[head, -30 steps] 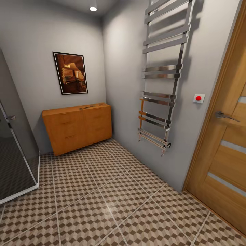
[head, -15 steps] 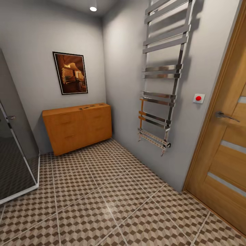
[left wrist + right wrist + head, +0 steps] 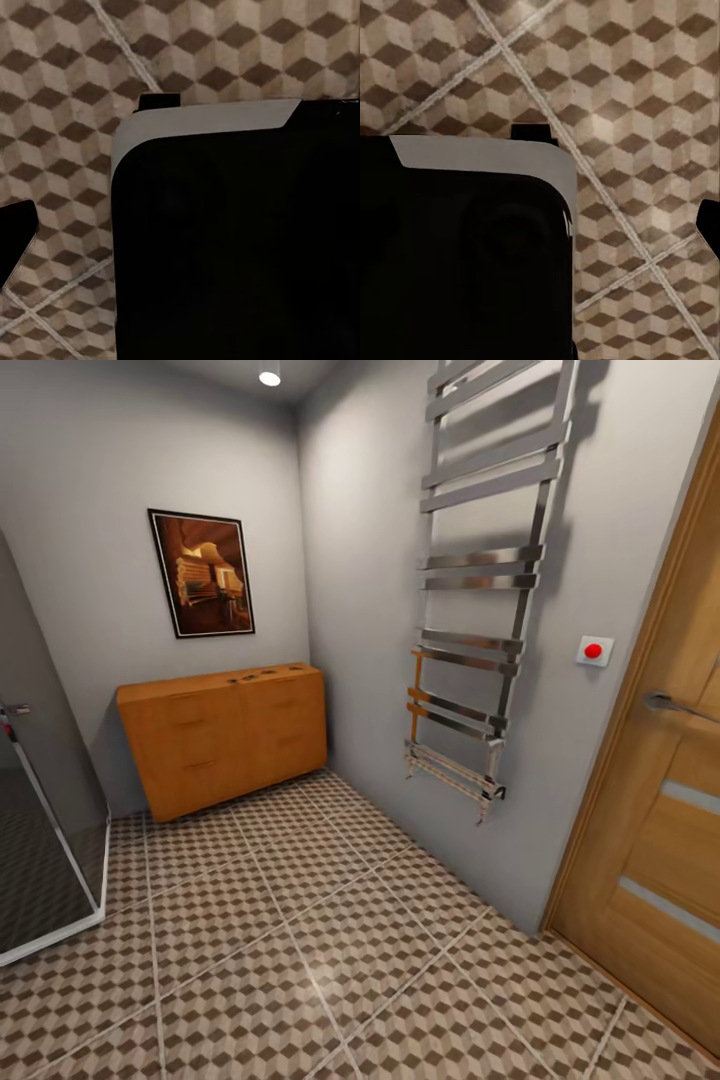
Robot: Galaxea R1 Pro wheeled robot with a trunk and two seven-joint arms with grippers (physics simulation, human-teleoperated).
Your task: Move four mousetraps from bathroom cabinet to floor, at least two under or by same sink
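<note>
Mousetraps (image 3: 262,675) show as a few tiny dark specks in a loose row on top of the cabinet (image 3: 225,738), toward its right end, too small to count or to read their long axes; the cabinet stands against the far wall at about 11 o'clock in the head view, its long side running along that wall from 10 toward 12 o'clock, with a framed picture (image 3: 201,573) above it; a wide stretch of cube-patterned floor (image 3: 300,950) lies between the robot and it; a chrome towel rail (image 3: 478,585) hangs on the side wall at 1 o'clock, a wooden door (image 3: 660,830) stands at 3 o'clock, and a glass shower screen (image 3: 45,830) at 9 o'clock; both wrist views look down on the floor past dark robot bodywork, so I cannot tell how either pair of jaws stands; the traps lie ahead and slightly left, well apart from both arms, so the left arm seems a little nearer, but a drive forward must come first.
</note>
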